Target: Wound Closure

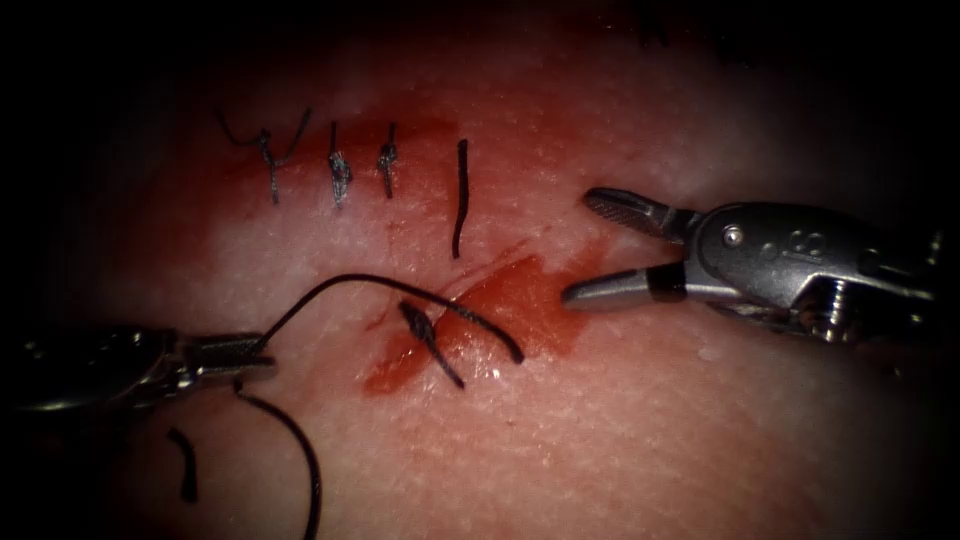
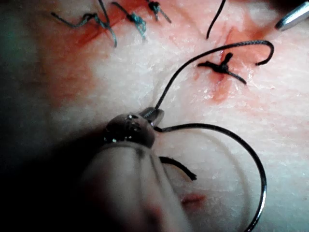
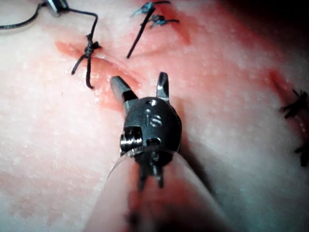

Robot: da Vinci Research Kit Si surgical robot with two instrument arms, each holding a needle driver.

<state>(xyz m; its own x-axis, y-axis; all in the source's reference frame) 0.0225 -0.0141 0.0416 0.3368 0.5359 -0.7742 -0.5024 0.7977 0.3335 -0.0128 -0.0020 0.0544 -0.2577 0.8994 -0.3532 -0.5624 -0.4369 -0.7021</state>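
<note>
My left tool (image 1: 250, 357) lies at the lower left, shut on the curved needle (image 1: 300, 450) at its tail end. The needle lies free over the tissue (image 1: 650, 430), curving down from the jaws; its arc is the needle (image 2: 260, 179) beside the left tool (image 2: 153, 116). A short thread (image 1: 350, 282) arcs from those jaws over a fresh knot (image 1: 420, 325) to a free end. My right tool (image 1: 585, 248) hovers right of the knot, open and holding nothing. Its jaws (image 3: 140, 87) stand spread close to the knot (image 3: 91, 48).
Three tied stitches (image 1: 338, 165) line up at the upper left. A loose thread piece (image 1: 460, 200) lies beside them, another (image 1: 185, 465) under the left tool. Red fluid (image 1: 515, 300) pools around the knot, up to the right tool's lower jaw.
</note>
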